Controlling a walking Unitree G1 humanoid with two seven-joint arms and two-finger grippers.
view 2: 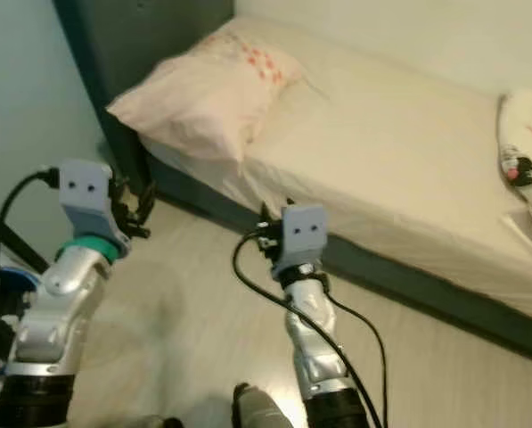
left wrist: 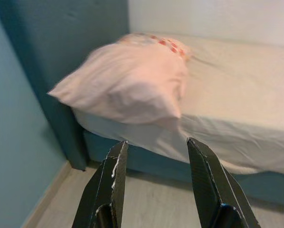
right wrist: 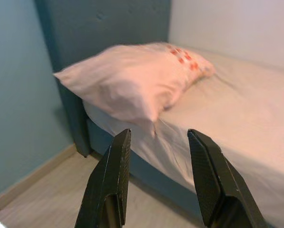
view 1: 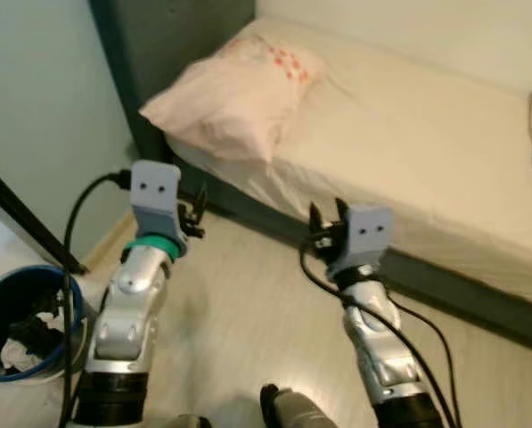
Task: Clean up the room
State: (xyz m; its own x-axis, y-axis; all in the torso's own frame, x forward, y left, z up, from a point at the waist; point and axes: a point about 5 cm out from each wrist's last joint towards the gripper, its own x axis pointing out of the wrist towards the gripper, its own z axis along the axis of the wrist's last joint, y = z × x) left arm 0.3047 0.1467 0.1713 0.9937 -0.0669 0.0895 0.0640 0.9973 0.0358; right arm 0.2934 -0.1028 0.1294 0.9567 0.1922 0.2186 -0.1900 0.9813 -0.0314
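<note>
Left gripper [left wrist: 153, 149] fingers apart, holding nothing, up over the wood floor [view 1: 239, 321] near the bed's side. Right gripper [right wrist: 156, 142] likewise spread and empty, just short of the bed frame. Ahead of both: pink pillow [view 1: 234, 98] at the head of the bed [view 1: 426, 152], overhanging the mattress edge. Blue bin [view 1: 20, 325] with crumpled trash sits behind and left of the left gripper.
</note>
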